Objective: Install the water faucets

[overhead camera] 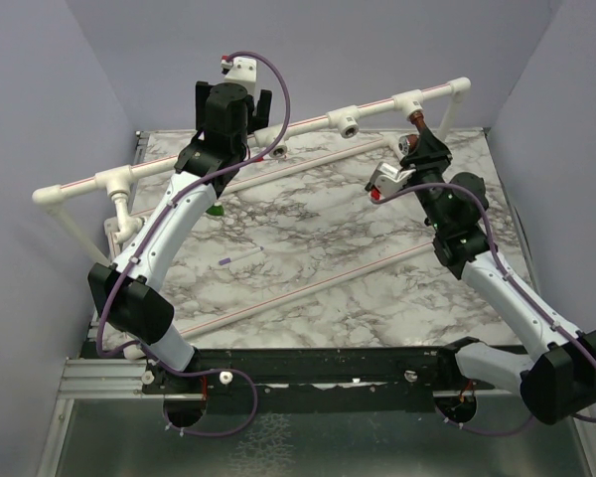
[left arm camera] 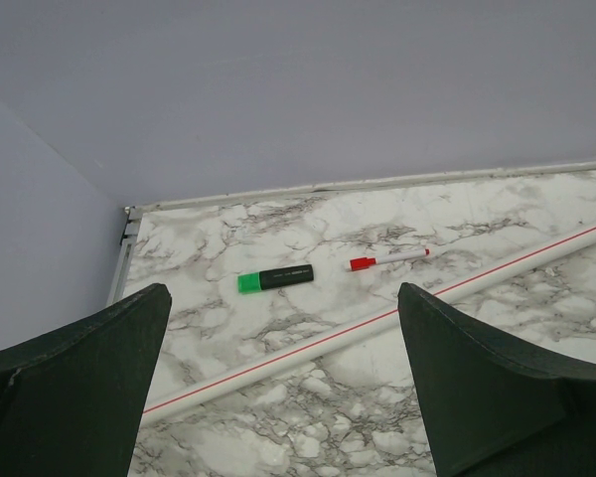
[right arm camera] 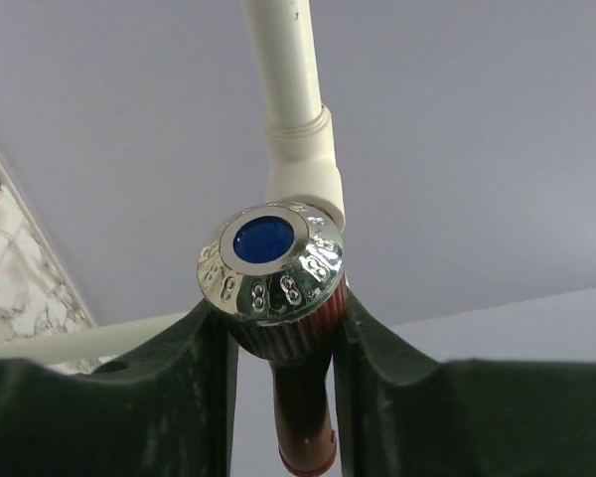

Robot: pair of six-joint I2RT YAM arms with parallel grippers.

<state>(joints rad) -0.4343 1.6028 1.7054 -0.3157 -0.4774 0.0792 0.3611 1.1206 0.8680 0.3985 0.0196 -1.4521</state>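
Marble-patterned table [overhead camera: 308, 248] fills the overhead view, with a white pipe frame [overhead camera: 308, 127] running along its far side. The left gripper [overhead camera: 233, 104] is raised against the left half of that frame, and its opening cannot be judged from above. The right gripper [overhead camera: 418, 136] sits at the frame's far right, just below a white tee [overhead camera: 409, 99]. The reddish-brown faucet [overhead camera: 417, 121] is at its tip, right under that tee.

In the left wrist view, the left gripper [left arm camera: 283, 298] has its dark fingers [left arm camera: 79, 378] spread wide with nothing between them. Below lies a white base pipe [left arm camera: 377, 320] of the frame with a red stripe. Beyond it, near the wall, are a green-capped highlighter [left arm camera: 275, 279] and a red-capped marker [left arm camera: 388, 259].

In the right wrist view, the right gripper [right arm camera: 283, 338] is closed on the reddish-brown faucet [right arm camera: 273, 268], its fingers [right arm camera: 129, 397] pressed against both sides of the ribbed body. The chrome cap with a blue centre faces the camera and the spout points down. The faucet sits against a white pipe fitting [right arm camera: 303, 169]; whether it is threaded in cannot be told.
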